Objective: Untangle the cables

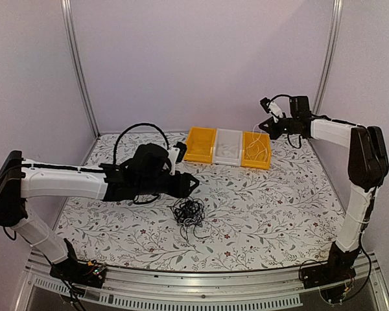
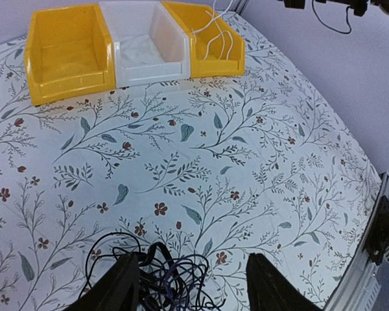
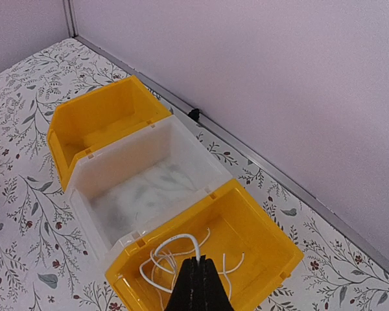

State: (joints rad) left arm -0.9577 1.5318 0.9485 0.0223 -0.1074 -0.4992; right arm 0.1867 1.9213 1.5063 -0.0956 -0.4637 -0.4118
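The black cables lie as 1 knotted clump [image 1: 189,212] on the floral table [image 1: 279,214], near its middle and well apart from the 3 bins at the far edge. A few loops spread out from the knot onto the cloth. The left gripper [image 2: 192,262] is released, its 2 fingers spread wide and holding nothing. In the left wrist view the clump sits low between them, crowded against the left finger [image 2: 120,285], though I cannot tell whether it touches. The bins stand in a row, touching side by side: a yellow bin [image 1: 201,155], a white bin [image 1: 227,159], then a 2nd yellow bin [image 1: 255,164]. The first 2 hold no cables. The right gripper [image 3: 198,265] hangs above the 2nd yellow bin with its fingers clenched together. A thin white cable [image 3: 175,241] lies coiled in that bin, and 1 strand arches up from it to the fingertips, so the fingers seem to pinch it. From above, the same strand runs down from the gripper into the bin.
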